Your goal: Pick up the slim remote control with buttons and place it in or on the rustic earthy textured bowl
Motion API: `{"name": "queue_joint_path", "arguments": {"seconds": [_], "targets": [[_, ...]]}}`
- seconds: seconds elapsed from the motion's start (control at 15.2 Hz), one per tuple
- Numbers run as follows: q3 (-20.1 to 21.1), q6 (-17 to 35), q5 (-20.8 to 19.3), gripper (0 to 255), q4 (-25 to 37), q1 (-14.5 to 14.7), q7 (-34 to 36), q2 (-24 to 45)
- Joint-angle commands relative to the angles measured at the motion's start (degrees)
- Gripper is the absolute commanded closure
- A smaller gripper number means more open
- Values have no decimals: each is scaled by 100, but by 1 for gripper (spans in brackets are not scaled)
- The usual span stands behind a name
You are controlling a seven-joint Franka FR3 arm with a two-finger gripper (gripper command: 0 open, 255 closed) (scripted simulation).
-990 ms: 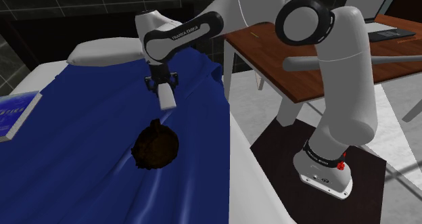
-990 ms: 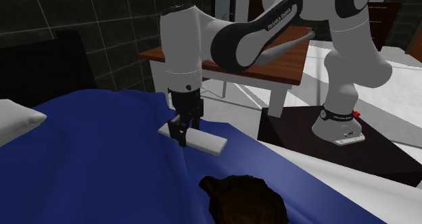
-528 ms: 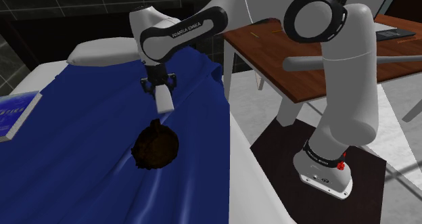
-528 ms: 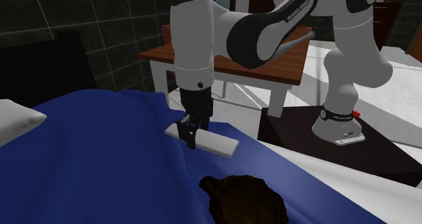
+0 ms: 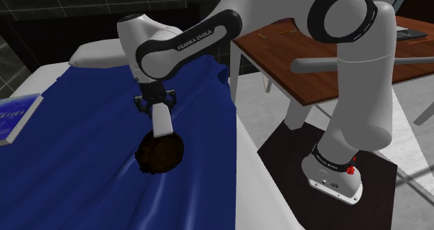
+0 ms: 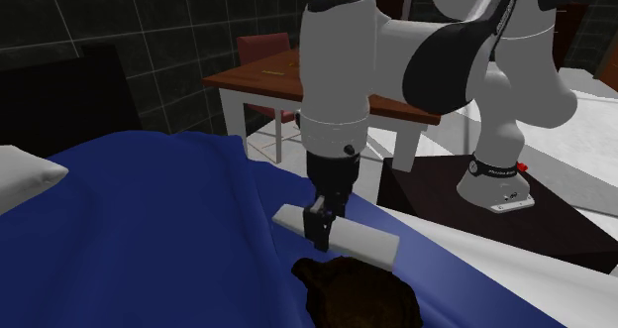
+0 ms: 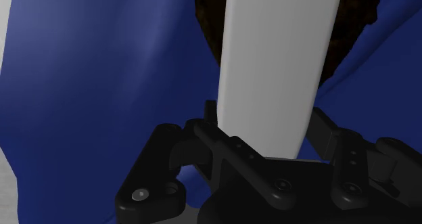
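Above the blue-covered bed (image 5: 83, 159), the white arm (image 5: 188, 41) holds over the dark rough bowl (image 5: 160, 155) a pale slim remote (image 6: 366, 242), clamped in its end effector (image 6: 321, 239) just above the rim, where an off-centre release could tip it onto the bed

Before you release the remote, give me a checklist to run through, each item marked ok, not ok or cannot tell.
1. remote clasped by gripper: ok.
2. Remote's far end over the bowl: ok.
3. Whole remote over the bowl: not ok; the gripped end hangs over the blue blanket.
4. Remote clear of the bowl's rim: cannot tell.
5. Bowl upright: ok.
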Motion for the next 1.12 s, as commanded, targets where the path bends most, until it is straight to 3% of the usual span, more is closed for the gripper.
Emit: {"name": "queue_joint_path", "arguments": {"seconds": [0.0,0.13,1.06], "targets": [[75,35,-8,255,-109,163,255,-69],[151,51,-24,255,-168,338,516,-104],[51,918,-227,255,-625,391,642,334]]}}
